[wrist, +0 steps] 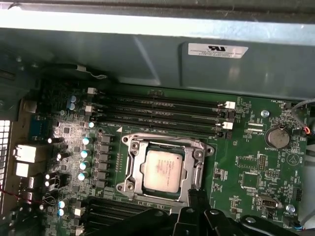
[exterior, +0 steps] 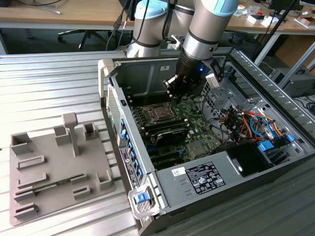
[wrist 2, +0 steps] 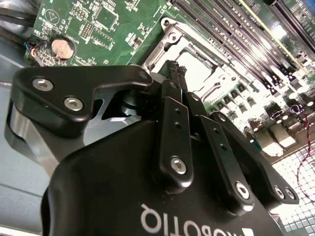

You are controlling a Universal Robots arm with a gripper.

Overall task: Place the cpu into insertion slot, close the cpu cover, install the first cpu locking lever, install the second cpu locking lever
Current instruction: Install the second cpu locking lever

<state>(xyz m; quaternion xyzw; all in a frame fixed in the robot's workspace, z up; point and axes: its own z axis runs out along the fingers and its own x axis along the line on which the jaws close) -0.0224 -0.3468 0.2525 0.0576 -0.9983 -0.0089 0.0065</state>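
One small square silvery-grey chip, the cpu, lies flat in the square metal-rimmed insertion slot on the green motherboard, and we see the thin silvery cpu cover folded down around it, framing the chip's top. Just beside the socket run the long black memory slots, and a round silver coin battery sits well apart on the board. The black robot gripper hovers just above the socket's edge in the second wrist view; its fingers come together at the tips, clasping nothing. In the exterior view the arm reaches down into the open grey computer case.
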